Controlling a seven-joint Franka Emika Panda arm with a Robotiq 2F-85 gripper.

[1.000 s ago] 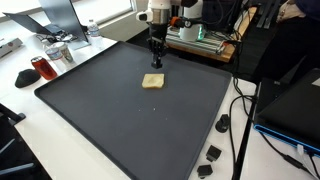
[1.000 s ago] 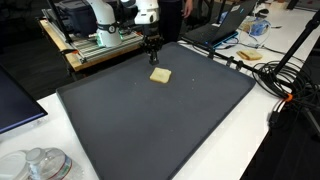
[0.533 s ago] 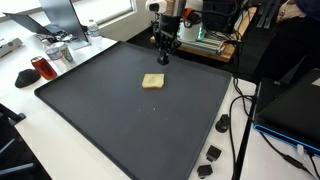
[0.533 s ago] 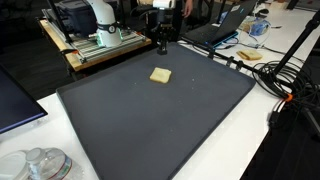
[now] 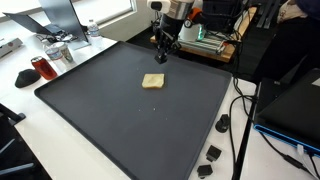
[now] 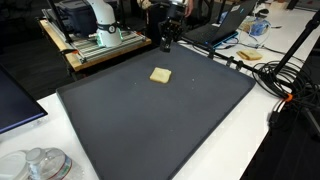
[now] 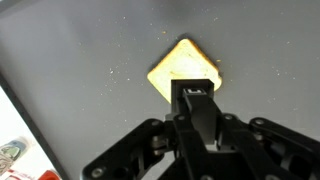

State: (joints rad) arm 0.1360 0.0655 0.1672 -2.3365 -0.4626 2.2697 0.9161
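Note:
A small tan square slice, like toast (image 5: 152, 82) (image 6: 160, 75), lies flat on the large black mat (image 5: 120, 130) (image 6: 150, 130), towards its far side. My gripper (image 5: 162, 57) (image 6: 165, 43) hangs in the air above the mat's far edge, a short way beyond the slice and not touching it. In the wrist view the slice (image 7: 183, 62) lies on the mat just past my gripper (image 7: 197, 96), whose dark fingers are nearly closed with nothing between them.
A red can (image 5: 40, 68), a black mouse (image 5: 24, 78) and a laptop (image 5: 60, 14) sit beside the mat. Small black parts (image 5: 213, 153) and cables (image 5: 240, 120) lie at another edge. A metal rack (image 6: 95, 40), a round plastic container (image 6: 38, 165) and more cables (image 6: 285, 85) border the mat.
The gripper has risen from just beside the slice and drifted off towards the mat's far edge. The slice has stayed where it was.

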